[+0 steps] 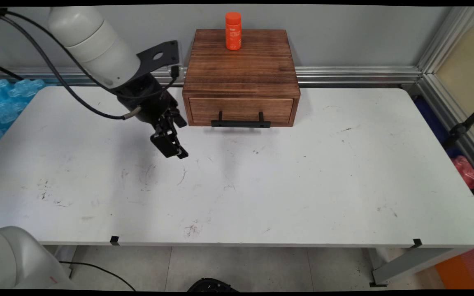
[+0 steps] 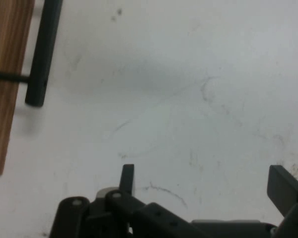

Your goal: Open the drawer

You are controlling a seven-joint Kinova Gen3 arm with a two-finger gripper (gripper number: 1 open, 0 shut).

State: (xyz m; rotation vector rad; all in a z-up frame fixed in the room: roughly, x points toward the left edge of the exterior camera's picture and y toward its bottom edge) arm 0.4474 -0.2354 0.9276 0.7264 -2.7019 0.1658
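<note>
My black gripper (image 1: pixel 175 151) hangs high over the white table (image 1: pixel 261 185), left of and in front of a wooden drawer box (image 1: pixel 241 70). Its fingers (image 2: pixel 127 177) stand wide apart, open, with only bare table between them (image 2: pixel 206 186). The box's drawer (image 1: pixel 241 110) is closed, and its black bar handle (image 1: pixel 240 122) sits a short way right of the gripper. In the hand view the handle (image 2: pixel 42 54) and the drawer front (image 2: pixel 5 84) appear at the upper left. An orange bottle (image 1: pixel 233 31) stands upright on the back of the box top.
The box stands against the wall's metal rail (image 1: pixel 356 75). Blue bubble wrap (image 1: pixel 2 102) lies off the table's left end. A metal frame (image 1: pixel 451 94) and a pink bag (image 1: pixel 467 170) are past the right end.
</note>
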